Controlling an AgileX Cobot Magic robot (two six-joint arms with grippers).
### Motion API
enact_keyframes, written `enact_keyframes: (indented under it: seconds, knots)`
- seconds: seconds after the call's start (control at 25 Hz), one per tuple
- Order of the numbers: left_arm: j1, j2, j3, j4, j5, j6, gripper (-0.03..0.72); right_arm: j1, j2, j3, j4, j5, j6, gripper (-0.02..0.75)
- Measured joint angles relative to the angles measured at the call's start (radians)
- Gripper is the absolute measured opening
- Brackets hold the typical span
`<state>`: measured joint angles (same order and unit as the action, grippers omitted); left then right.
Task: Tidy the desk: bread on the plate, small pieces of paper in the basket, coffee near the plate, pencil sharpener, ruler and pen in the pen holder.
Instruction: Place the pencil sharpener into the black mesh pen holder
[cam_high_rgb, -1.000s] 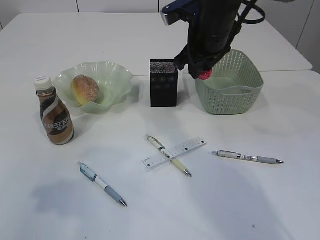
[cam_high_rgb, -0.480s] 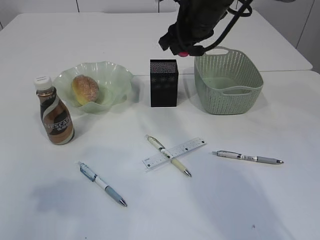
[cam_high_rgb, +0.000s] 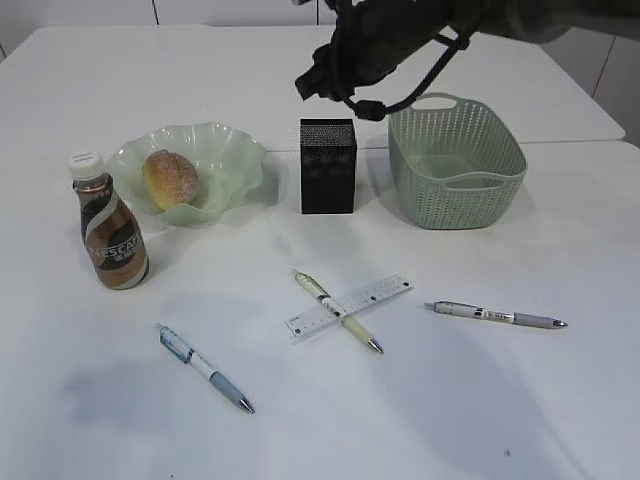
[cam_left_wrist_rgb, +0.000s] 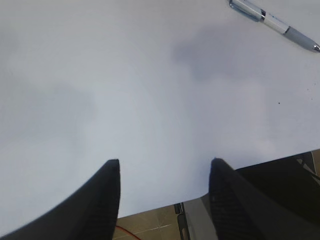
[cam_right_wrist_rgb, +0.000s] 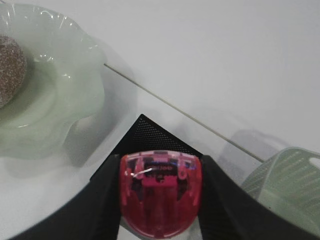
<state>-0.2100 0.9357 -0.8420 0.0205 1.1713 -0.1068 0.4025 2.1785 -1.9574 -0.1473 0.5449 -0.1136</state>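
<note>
My right gripper (cam_right_wrist_rgb: 160, 161) is shut on the red translucent pencil sharpener (cam_right_wrist_rgb: 160, 195) and hangs over the black mesh pen holder (cam_right_wrist_rgb: 150, 134), which stands mid-desk (cam_high_rgb: 327, 165). The bread (cam_high_rgb: 171, 178) lies in the green plate (cam_high_rgb: 238, 148), and the coffee (cam_high_rgb: 112, 225) stands to its front left. The clear ruler (cam_high_rgb: 350, 305) lies crossed over a pen (cam_high_rgb: 358, 331). Two more pens lie at the front left (cam_high_rgb: 205, 367) and right (cam_high_rgb: 495, 316). My left gripper (cam_left_wrist_rgb: 165, 165) is open over bare desk (cam_left_wrist_rgb: 150, 90). No small pieces of paper are in view.
The basket (cam_high_rgb: 457, 185) stands right of the pen holder, close to it. The right arm (cam_high_rgb: 380, 40) hangs over the back of the desk. The left wrist view shows the desk's front edge with floor below, and one pen (cam_left_wrist_rgb: 275, 22) at the top right.
The right arm has swung left and upward from above the basket's near corner to above the pen holder, carrying the sharpener. Nothing on the desk has moved.
</note>
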Motion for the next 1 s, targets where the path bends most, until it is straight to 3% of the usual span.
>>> enact_keyframes:
  seconds: [1.0]
  knots:
    - [0.0,0.0,0.0,0.021,-0.043,0.0,0.394,0.0,0.094,0.0,-0.007,-0.142,0.014,0.335]
